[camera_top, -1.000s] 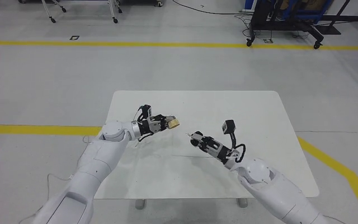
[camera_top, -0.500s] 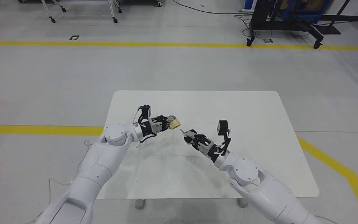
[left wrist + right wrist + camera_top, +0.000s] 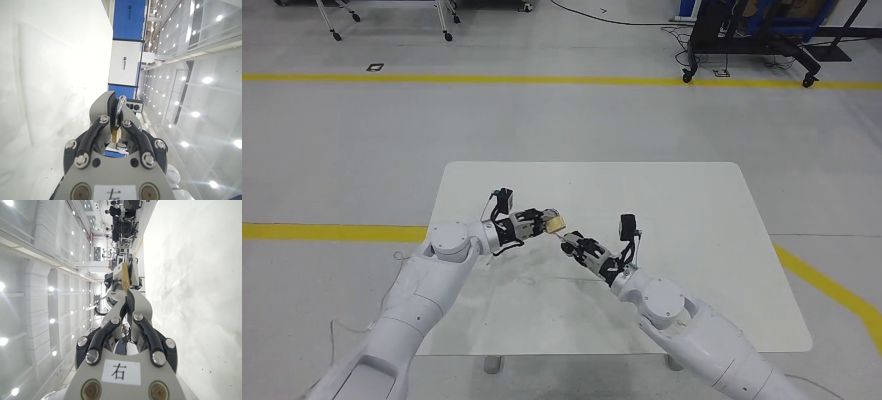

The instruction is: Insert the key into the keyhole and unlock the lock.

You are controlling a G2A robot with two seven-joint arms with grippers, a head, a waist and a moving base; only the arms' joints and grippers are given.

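Our right gripper (image 3: pixel 569 246) has swung in toward the left gripper (image 3: pixel 535 222), above the table (image 3: pixel 692 200). It is clamped on the key (image 3: pixel 127 288), whose tip now reaches the lock (image 3: pixel 125 275), itself pinched in the left; we judge insertion is just beginning.

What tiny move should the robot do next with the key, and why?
Probably ease the right gripper straight forward a touch, pushing the key into the padlock. The key's tip sits right at the brass body's near end, and the left gripper holds the padlock above the table. Whether it has entered, I cannot tell.
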